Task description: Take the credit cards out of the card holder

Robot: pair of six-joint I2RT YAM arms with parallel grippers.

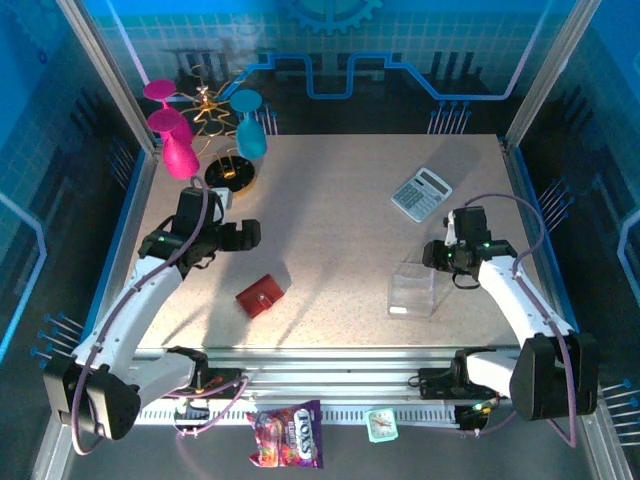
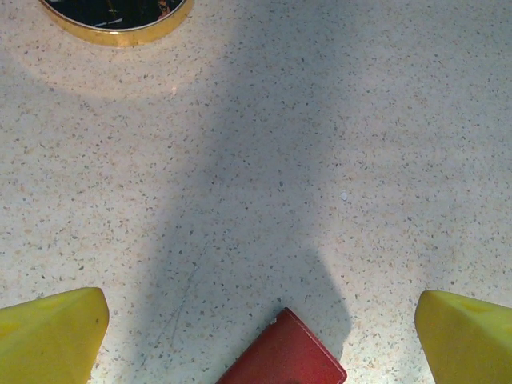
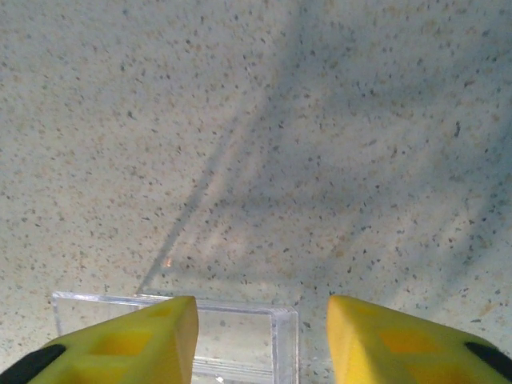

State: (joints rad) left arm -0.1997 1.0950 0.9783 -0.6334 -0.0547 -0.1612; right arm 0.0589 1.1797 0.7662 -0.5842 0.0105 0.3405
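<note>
Top external view: the left gripper is hovering over the table, its yellow fingers spreading wide. Just right of it and nearer the arms, the red card holder is lying closed on the table. Farther right, the right gripper is hanging over the clear box, its fingers standing partly apart astride the box's corner, the right one clear of it.
</note>
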